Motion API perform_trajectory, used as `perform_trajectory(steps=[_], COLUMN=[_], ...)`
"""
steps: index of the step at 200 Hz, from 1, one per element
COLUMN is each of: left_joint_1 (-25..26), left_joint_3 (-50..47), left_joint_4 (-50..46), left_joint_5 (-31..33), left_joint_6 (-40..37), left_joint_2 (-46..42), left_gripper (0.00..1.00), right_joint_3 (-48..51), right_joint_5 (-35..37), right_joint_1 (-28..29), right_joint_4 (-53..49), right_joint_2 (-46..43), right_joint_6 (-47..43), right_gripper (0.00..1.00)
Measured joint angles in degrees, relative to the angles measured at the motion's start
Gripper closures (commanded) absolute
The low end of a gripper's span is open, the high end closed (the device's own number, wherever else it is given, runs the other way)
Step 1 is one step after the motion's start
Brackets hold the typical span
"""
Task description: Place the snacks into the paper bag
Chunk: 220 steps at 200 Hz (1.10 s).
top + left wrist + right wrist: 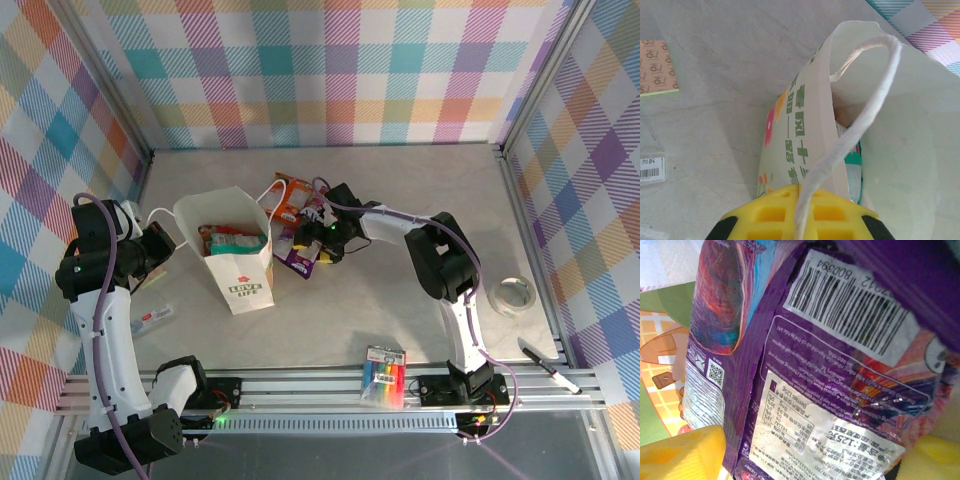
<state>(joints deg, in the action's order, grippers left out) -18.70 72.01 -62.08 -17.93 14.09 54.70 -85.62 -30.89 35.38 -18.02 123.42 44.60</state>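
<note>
The white paper bag [238, 262] stands upright left of centre, and red and teal snacks [232, 241] show in its open mouth. My left gripper [160, 246] is shut on the bag's twisted handle [860, 120], which runs between the yellow fingers [765, 215]. A teal packet [853, 161] shows inside the bag [805, 115]. Right of the bag lie an orange packet [292, 200] and a small purple one [300, 263]. My right gripper [322, 232] is down among them. A purple snack packet [830, 390] spans its wide gap from fingertip [680, 455] to fingertip.
A rainbow-striped marker pack [384, 377] lies at the front edge, a tape roll [515, 295] and a pen [548, 365] at the right. A barcode label [152, 320] lies left of the bag, and a sticky-note pad [657, 67] lies nearby.
</note>
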Motion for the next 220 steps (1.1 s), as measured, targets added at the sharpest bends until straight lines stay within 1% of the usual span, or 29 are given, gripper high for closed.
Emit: perform_trajectory(steps=[19, 49, 99, 126, 142, 170, 220], left_joint_1=[0.0, 0.0, 0.0, 0.0, 0.0, 0.0, 0.0], left_joint_3=[0.0, 0.0, 0.0, 0.0, 0.0, 0.0, 0.0], left_joint_4=[0.3, 0.4, 0.4, 0.4, 0.4, 0.4, 0.4], left_joint_5=[0.0, 0.0, 0.0, 0.0, 0.0, 0.0, 0.0], left_joint_6=[0.0, 0.0, 0.0, 0.0, 0.0, 0.0, 0.0], left_joint_2=[0.0, 0.1, 0.1, 0.1, 0.1, 0.1, 0.1], left_gripper=[0.95, 0.95, 0.95, 0.95, 0.95, 0.95, 0.95], right_joint_3=[0.0, -0.2, -0.3, -0.3, -0.3, -0.3, -0.2], right_joint_5=[-0.1, -0.3, -0.5, -0.2, 0.1, 1.4, 4.9], right_joint_1=[0.0, -0.2, -0.1, -0.1, 0.0, 0.0, 0.0], right_joint_4=[0.2, 0.5, 0.8, 0.3, -0.1, -2.2, -6.6], right_joint_2=[0.2, 0.8, 1.3, 1.3, 1.2, 0.1, -3.1], right_joint_6=[0.7, 1.9, 1.7, 1.0, 0.2, -1.9, -5.0], right_gripper=[0.26, 0.40, 0.57, 0.59, 0.63, 0.66, 0.69])
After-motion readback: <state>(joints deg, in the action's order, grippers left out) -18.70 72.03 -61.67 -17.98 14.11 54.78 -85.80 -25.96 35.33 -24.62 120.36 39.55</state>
